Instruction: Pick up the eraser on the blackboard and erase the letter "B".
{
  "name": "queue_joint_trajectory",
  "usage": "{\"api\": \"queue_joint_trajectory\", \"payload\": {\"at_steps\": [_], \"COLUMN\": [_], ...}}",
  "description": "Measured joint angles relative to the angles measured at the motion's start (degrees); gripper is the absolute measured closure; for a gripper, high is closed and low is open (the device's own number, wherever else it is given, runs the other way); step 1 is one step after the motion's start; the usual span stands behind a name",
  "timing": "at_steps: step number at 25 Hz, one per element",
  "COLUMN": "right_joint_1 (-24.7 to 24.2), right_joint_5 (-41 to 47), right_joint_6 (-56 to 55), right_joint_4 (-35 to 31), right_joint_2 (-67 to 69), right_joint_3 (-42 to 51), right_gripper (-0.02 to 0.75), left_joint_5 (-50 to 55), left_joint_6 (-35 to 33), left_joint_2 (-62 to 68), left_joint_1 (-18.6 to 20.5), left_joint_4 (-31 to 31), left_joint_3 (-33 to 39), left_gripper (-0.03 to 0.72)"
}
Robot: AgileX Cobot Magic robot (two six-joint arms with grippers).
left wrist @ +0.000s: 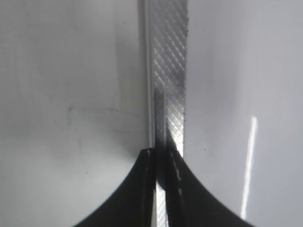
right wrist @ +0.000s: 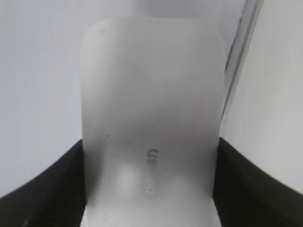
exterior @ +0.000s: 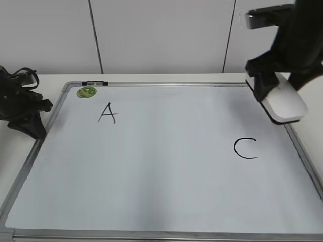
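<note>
The blackboard (exterior: 166,166) is a white board with a silver frame lying flat on the table. It bears a black "A" (exterior: 107,113) and a black "C" (exterior: 246,148); no letter "B" shows on it. My right gripper (exterior: 275,93) is shut on the eraser (exterior: 286,101), a white slab with a dark underside, held above the board's far right edge. The right wrist view shows the eraser (right wrist: 151,123) filling the frame between the jaws. My left gripper (exterior: 30,118) rests at the board's left edge, jaws closed over the frame (left wrist: 168,94).
A round green sticker (exterior: 86,92) sits at the board's far left corner, next to a small black clip (exterior: 94,82) on the frame. A white wall stands behind the table.
</note>
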State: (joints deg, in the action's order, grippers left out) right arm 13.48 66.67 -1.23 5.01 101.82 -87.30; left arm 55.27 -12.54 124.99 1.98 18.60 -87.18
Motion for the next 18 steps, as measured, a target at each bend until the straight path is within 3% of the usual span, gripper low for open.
{"api": "queue_joint_trajectory", "payload": {"at_steps": [7,18], "right_joint_1": [-8.5,-9.1], "right_joint_5": [-7.5,-15.2], "right_joint_6": [-0.9,-4.1], "right_joint_4": [-2.4,-0.3], "right_joint_2": [-3.5,1.8], "right_joint_3": [13.0,14.4], "right_gripper": [0.193,0.193], "left_joint_5": [0.0,0.0], "left_joint_6": [-0.1,-0.1], "left_joint_2": [0.0,0.0], "left_joint_1": [0.0,0.0], "left_joint_4": [0.0,0.1], "left_joint_3": [0.0,0.0], "left_gripper": [0.677,0.677]}}
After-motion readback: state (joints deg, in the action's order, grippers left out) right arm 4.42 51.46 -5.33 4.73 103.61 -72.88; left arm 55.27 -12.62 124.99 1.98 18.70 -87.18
